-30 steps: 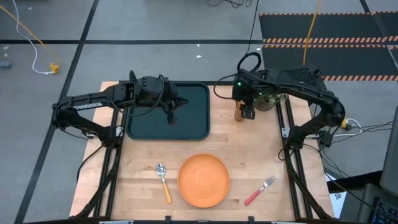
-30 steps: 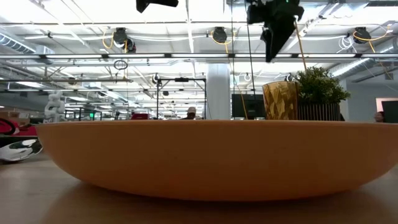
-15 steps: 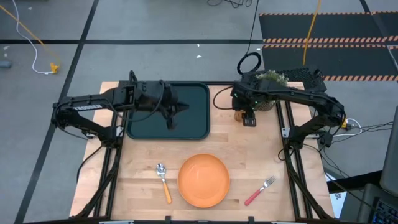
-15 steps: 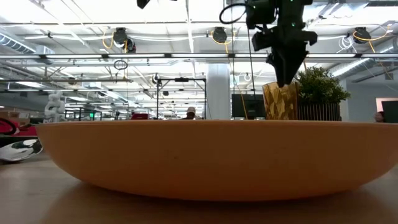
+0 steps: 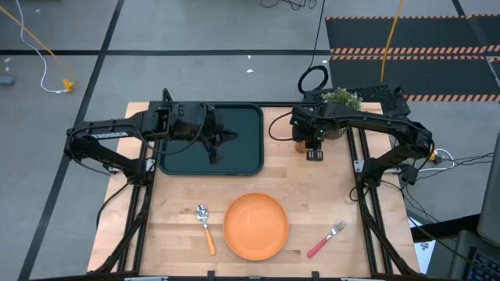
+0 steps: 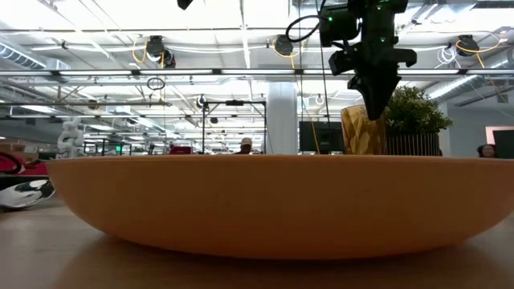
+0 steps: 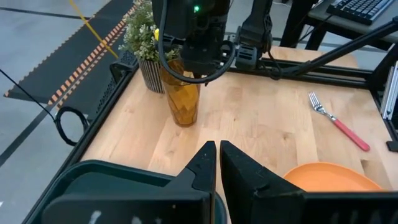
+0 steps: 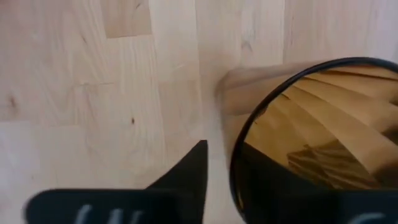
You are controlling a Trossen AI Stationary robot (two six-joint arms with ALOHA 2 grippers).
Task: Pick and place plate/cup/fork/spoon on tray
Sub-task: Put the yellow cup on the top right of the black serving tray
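Observation:
The amber cup (image 7: 185,102) stands upright on its base at the table's far right, beside the potted plant (image 5: 340,97). My right gripper (image 7: 196,71) is over the cup (image 8: 323,124), pointing down and closing on its wall. My left gripper (image 7: 217,163) hovers shut above the dark tray (image 5: 234,164) at the far left and holds nothing. Near the front edge lie the orange plate (image 5: 255,226), the orange-handled spoon (image 5: 205,228) to its left and the red-handled fork (image 5: 326,239) to its right. My right gripper takes the cup's wall at the rim (image 8: 231,155), on the side toward the table's right, with one finger (image 8: 189,171) outside and the other inside. The fingers come from above, pointing down. The cup stays upright with its base on the table (image 7: 186,121).
The potted plant (image 7: 146,43) stands right behind the cup, close to the right arm. Bare wood lies between the cup and the tray (image 7: 93,180). In the low view the plate (image 6: 265,201) fills the foreground.
My right gripper has come down from above the cup and a little toward the table's right, so its fingertips now reach the cup's rim. The cup has stayed on the table.

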